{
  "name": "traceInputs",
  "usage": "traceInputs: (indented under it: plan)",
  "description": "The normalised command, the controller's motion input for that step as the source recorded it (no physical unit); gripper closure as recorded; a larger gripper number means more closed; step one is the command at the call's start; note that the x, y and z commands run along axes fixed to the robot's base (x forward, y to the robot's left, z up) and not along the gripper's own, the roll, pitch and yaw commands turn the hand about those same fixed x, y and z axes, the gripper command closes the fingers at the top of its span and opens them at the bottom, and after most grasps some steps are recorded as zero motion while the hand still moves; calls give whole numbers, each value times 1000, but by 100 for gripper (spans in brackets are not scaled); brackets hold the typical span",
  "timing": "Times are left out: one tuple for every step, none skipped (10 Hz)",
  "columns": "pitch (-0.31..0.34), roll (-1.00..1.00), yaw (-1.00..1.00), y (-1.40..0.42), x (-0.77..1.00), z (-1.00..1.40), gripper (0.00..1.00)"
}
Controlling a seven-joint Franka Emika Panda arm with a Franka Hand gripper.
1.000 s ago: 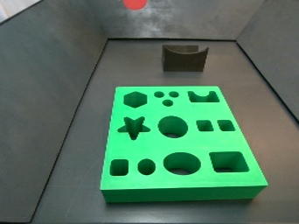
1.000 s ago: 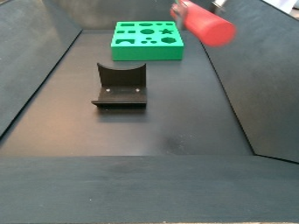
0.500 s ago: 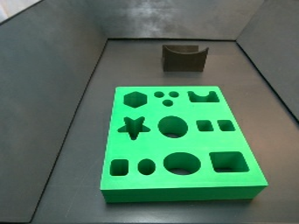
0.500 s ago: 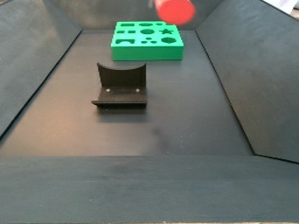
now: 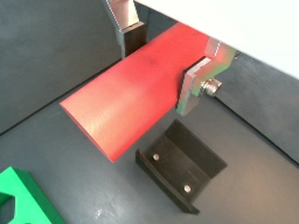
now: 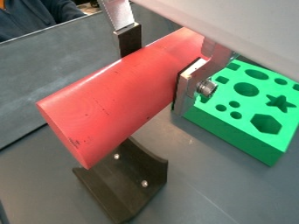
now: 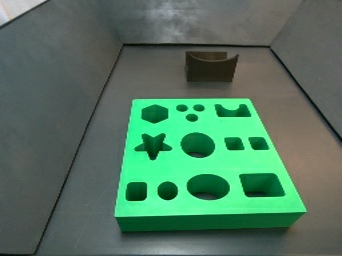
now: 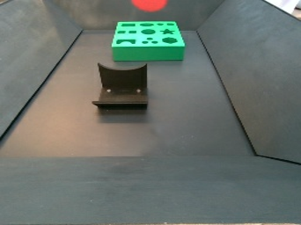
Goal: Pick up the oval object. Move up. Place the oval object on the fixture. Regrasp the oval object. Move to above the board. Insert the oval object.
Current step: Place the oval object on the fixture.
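End effector (image 5: 163, 61) fingers clamp our red oval object (image 5: 135, 87), held high above the fixture (image 5: 181, 175). We judge the move-up step underway; next we must lower onto the fixture's notch, away from the board (image 6: 251, 109).

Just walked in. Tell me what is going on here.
The end effector is shut on the red oval object, gripping it across its width between the silver fingers and carrying it high above the floor. In both wrist views the fixture sits below, empty. In a side view the green board has all holes unfilled.
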Motion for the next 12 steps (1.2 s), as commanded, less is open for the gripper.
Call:
traceInputs:
  plan:
    - [141, 35, 23, -67, 1000, 78, 100]
    - [153, 54, 27, -50, 1000, 64, 100]
    - [156, 67, 29, -41, 1000, 47, 100]
    - [234, -1000, -15, 153, 699, -862, 100]
    - [232, -1000, -17, 159, 667, -850, 100]
    - [210, -1000, -55, 140, 633, -613, 100]
    - [204, -1000, -72, 87, 552, -377, 100]
    - [213, -1000, -95, 51, 396, -75, 100]
    - [229, -1000, -107, 52, 294, -13, 100]
    - [218, -1000, -152, 47, 85, -51, 100]
    - [198, -1000, -176, 42, 32, -36, 100]
    - [116, -794, -190, 39, 7, 3, 100]
